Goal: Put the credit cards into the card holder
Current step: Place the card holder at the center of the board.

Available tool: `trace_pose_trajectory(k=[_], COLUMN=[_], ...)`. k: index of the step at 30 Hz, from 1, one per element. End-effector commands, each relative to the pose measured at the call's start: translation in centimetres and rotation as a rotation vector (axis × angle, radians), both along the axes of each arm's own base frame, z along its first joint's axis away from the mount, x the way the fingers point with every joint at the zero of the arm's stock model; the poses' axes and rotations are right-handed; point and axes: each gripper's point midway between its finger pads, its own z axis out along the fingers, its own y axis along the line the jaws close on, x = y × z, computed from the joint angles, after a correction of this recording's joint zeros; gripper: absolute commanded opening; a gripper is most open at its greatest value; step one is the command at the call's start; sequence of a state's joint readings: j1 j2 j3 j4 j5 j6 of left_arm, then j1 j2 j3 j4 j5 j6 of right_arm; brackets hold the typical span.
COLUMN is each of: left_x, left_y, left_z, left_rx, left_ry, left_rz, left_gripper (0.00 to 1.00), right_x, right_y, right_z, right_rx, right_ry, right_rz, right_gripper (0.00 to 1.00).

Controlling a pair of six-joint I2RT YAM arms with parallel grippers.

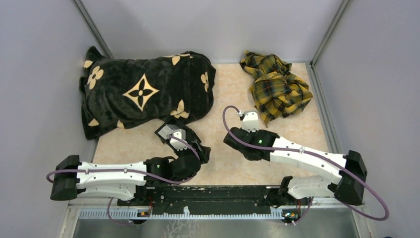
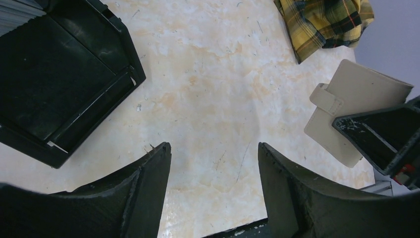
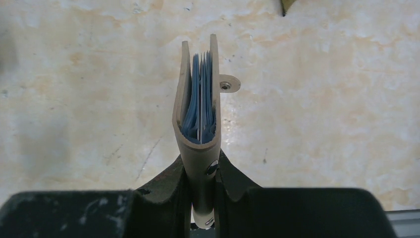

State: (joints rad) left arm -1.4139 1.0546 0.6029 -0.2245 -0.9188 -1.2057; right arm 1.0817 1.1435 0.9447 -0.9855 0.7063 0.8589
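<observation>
Your right gripper [image 3: 200, 166] sits closest to the lens, its two fingers narrowed onto the folded end of the tan card holder [image 3: 181, 114], which juts out edge-on from the jaws over the marbled table [image 3: 322, 124]. You see the holder's two covers standing slightly apart, with thin blue leaves [image 3: 200, 99] packed between them; whether those are cards or sleeves you cannot tell. Its small snap tab [image 3: 227, 84] sticks out to one side. Your left gripper [image 2: 213, 148] hangs wide open with nothing between its fingers and bare tabletop under it. From its wrist view you find the holder off to the right, near the yellow plaid cloth [image 2: 322, 20], and a black tray [image 2: 59, 79] to the left. A black blanket with tan flowers [image 1: 143, 91] lies in the far left corner.
</observation>
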Motion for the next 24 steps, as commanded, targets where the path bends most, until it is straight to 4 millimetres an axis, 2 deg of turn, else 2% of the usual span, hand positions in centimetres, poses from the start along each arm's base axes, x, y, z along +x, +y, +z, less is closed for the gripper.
trace_pose_trajectory(k=[1, 19, 24], left_x=[-0.7, -1.2, -1.3], left_y=[0.6, 2.4, 2.7], left_z=[-0.6, -2.1, -2.6], left_rx=[0.004, 0.027, 0.030], left_ry=[0.024, 0.057, 0.067], left_rz=[0.003, 0.040, 0.049], left_gripper=[0.71, 0.71, 0.71], right_x=[0.7, 1.9, 1.6], right_y=[-1.1, 4.3, 6.3], right_z=[1.3, -5.9, -7.2], right_rx=[-0.119, -0.261, -0.270], right_ry=[-0.013, 0.126, 0.139], right_rz=[-0.019, 0.094, 0.132], right_gripper=[0.00, 0.00, 0.10])
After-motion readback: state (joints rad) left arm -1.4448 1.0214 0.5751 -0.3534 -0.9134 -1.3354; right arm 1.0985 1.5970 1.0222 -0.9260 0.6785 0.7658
